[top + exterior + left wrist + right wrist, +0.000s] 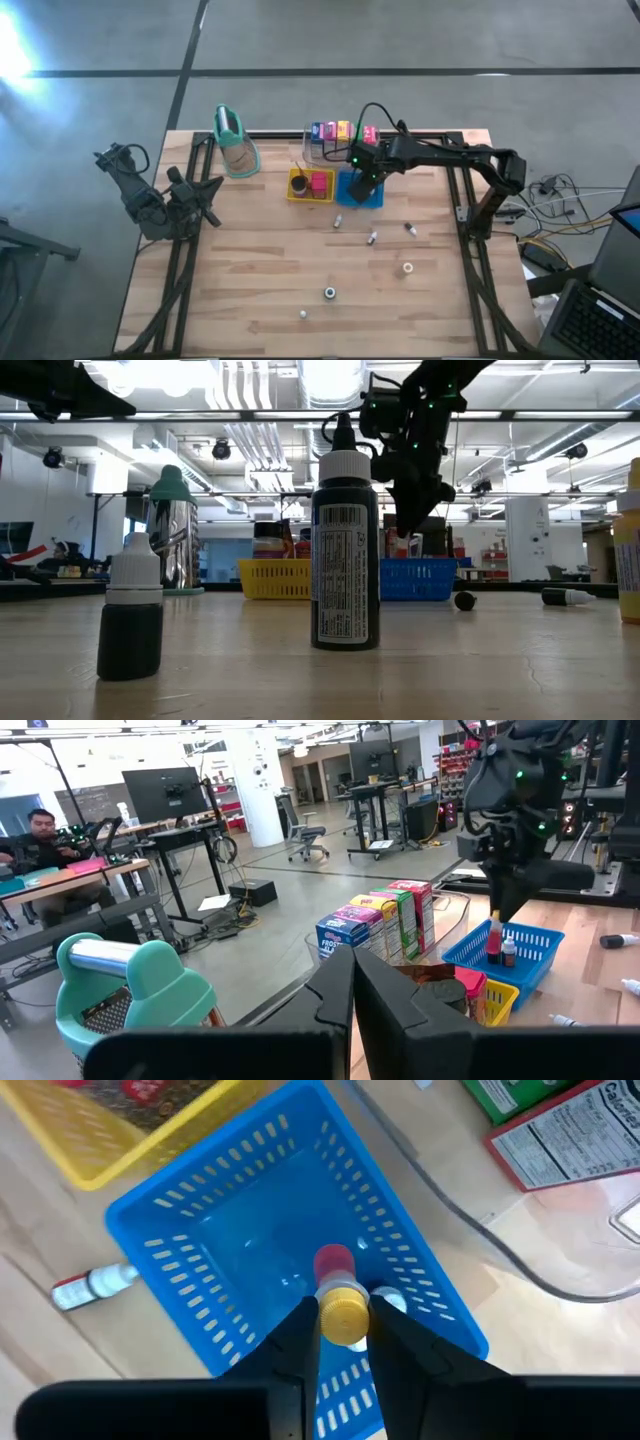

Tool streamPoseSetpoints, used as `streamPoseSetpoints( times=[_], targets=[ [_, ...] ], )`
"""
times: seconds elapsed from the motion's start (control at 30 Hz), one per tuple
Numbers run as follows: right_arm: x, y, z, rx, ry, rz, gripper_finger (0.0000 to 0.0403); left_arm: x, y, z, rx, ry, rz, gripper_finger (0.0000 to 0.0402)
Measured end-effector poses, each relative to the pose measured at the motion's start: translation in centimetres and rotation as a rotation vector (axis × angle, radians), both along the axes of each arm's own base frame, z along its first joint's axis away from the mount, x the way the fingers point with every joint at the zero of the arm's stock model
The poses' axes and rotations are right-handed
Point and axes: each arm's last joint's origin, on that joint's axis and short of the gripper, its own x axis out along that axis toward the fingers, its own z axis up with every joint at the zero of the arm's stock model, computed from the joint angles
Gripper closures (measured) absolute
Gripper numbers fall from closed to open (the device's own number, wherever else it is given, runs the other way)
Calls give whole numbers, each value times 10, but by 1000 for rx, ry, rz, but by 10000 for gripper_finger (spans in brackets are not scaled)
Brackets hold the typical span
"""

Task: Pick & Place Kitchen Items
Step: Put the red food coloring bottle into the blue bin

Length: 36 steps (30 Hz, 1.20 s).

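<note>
The small bottle with the yellow cap [344,1318] sits clenched between the fingers of the right pincer [345,1342], held by its cap directly over the blue basket [230,1240]. We see a white-capped bottle [389,1302] standing inside that basket, just under the held bottle. The basket lies against the yellow basket [298,190] at the far middle of the tabletop [250,290]. Behind both, we note a row of colourful cartons [380,925] in a clear bin [310,150]. A red-labelled dropper bottle [92,1286] lies on its side just beside the blue basket. More small bottles are scattered across the tabletop: one lying near the middle [372,238], one white-capped near the front [303,314]. The left pincer [352,982] rests at the left edge, its fingers pressed together on nothing, near the metal grater with the teal handle [234,140].
</note>
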Motion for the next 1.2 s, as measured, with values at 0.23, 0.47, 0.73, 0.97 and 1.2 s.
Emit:
streamPoseSetpoints(
  times=[0.23, 0.47, 0.73, 0.97, 1.2],
  targets=[
    [-1, -6, -6, -11, -29, -18, 333, 0, 0, 0, 0, 0, 0, 387],
    [-6, -7, -19, -5, -14, -25, 337, 0, 0, 0, 0, 0, 0, 387],
    [-10, -6, -29, 1, 3, -24, 330, 0, 0, 0, 0, 0, 0, 387],
    [-12, -5, -34, 6, 17, -24, 335, 0, 0, 0, 0, 0, 0, 387],
    [-13, -5, -35, 7, 19, -24, 327, 0, 0, 0, 0, 0, 0, 387]
  ],
)
